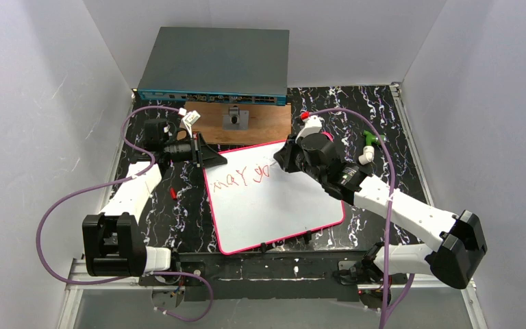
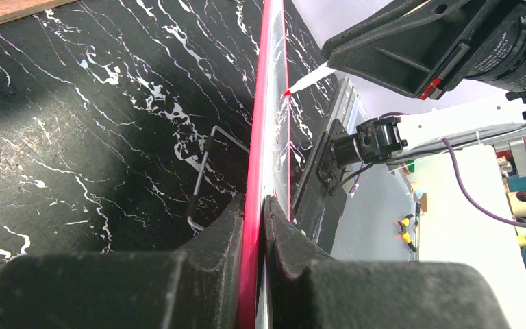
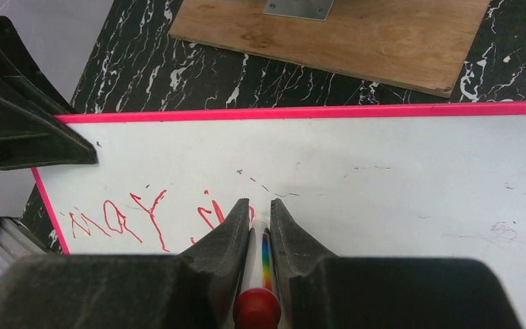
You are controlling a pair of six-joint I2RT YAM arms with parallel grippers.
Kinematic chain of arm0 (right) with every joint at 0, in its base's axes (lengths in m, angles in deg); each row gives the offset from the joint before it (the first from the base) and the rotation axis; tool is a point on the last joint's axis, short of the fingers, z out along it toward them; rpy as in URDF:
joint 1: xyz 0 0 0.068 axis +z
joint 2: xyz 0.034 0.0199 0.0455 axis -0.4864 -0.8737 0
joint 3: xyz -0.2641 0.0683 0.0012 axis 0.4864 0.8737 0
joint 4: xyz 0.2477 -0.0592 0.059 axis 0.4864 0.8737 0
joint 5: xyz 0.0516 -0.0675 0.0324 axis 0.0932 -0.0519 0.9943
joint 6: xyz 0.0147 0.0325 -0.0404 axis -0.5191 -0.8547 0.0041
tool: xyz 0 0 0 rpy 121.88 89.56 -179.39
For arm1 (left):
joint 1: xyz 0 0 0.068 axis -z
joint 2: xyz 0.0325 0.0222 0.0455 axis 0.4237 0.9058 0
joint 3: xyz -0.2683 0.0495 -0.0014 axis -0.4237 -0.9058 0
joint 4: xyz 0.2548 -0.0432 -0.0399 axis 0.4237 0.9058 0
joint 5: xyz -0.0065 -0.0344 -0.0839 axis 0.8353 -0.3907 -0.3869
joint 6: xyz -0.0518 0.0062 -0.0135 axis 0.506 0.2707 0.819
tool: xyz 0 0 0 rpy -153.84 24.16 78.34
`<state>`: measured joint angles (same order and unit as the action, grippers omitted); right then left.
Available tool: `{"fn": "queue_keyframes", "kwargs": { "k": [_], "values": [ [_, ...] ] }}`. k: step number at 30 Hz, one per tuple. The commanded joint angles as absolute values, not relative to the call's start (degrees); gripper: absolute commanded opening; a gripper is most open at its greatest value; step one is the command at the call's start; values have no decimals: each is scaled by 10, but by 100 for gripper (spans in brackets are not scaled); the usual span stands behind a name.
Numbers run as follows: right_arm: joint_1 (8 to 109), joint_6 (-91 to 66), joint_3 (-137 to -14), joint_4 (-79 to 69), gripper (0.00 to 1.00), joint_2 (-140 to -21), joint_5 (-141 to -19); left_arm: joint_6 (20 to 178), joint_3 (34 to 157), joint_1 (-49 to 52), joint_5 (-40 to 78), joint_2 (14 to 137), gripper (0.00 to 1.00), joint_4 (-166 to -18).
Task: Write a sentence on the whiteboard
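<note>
Rightward, blank whiteboard [image 3: 418,233] beyond the red sentence [image 3: 151,216].

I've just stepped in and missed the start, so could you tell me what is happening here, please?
The left end effector is shut on the far left corner of the whiteboard. The right end effector grips a marker with its tip at the board, next to the red scrawl of the sentence. Most of the board is blank.
</note>
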<state>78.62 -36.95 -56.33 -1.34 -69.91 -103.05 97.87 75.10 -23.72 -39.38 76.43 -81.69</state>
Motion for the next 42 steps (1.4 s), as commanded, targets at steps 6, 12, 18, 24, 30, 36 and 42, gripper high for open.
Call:
{"fn": "queue_keyframes", "kwargs": {
  "k": [6,12,18,24,30,36,42],
  "values": [
    [784,-368,-561,-39,1,-714,-1037,889,750,-227,-293,757,0,-815],
    [784,-370,-554,-39,1,-714,-1037,888,750,-228,-293,756,0,-815],
    [784,-379,-528,-27,1,-693,-1037,889,750,-227,-292,758,0,-815],
    [784,-391,-493,-13,1,-662,-1037,888,751,-227,-293,757,0,-814],
    [784,-383,-498,-12,1,-662,-1054,888,750,-227,-292,756,0,-814],
    [779,-363,-543,-11,1,-695,-1070,887,749,-226,-293,755,0,-813],
    [761,-349,-577,-10,1,-716,-1067,886,749,-224,-291,754,0,-810]
  ]
}}
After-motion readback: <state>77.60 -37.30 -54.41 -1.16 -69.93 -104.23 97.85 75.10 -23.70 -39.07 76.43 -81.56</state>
